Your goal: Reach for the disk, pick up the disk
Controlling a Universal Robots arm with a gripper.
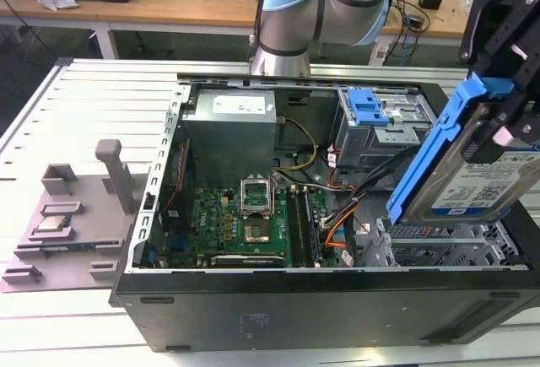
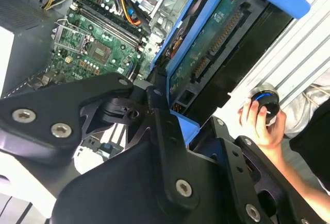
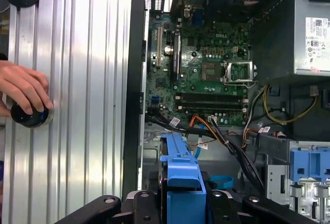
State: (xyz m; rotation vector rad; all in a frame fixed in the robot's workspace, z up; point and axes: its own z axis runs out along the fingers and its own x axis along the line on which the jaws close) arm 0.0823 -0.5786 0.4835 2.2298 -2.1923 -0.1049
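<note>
Disk [image 1: 472, 177] tilted above open computer case [image 1: 321, 299], exterior view's right; fixture block [image 1: 72, 215] beside case, left.

The exterior view looks down across the open computer case [image 1: 337, 291]; both wrist views look closely onto its motherboard [image 2: 95, 44] [image 3: 206, 74].

Disk [image 1: 481, 183] silver with bright blue rails (white-and-blue label), gripper [image 1: 506, 72] black, motherboard [image 1: 240, 223] green, case [image 1: 321, 308] black, surface [image 1: 93, 97] ribbed silver-grey.
</note>
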